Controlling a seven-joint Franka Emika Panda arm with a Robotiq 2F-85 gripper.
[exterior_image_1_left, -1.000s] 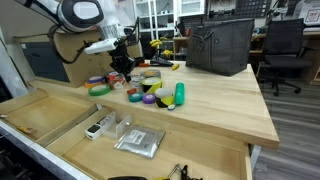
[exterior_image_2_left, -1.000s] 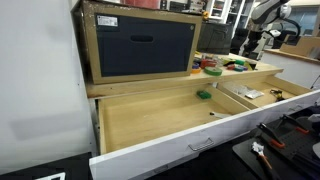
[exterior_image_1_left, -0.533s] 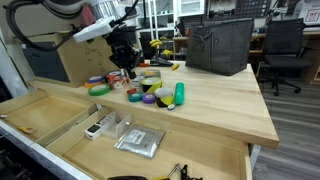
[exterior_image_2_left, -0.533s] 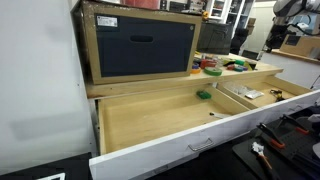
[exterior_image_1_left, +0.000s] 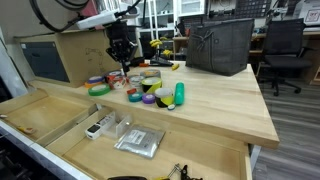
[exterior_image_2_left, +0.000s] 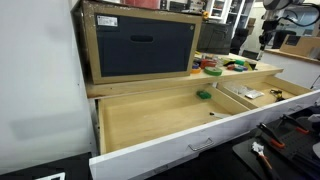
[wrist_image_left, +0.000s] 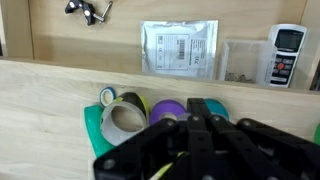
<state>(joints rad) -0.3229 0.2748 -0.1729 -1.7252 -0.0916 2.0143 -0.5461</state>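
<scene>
Just below closed hand: tape rolls, apart.

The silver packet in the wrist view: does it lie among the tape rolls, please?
No, the silver packet lies in the open drawer, apart from the tape rolls on the tabletop.

On the table, tape rolls lie beside the open drawer holding a pouch.

Wooden workbench with open drawers (office chair behind), grey floor.
</scene>
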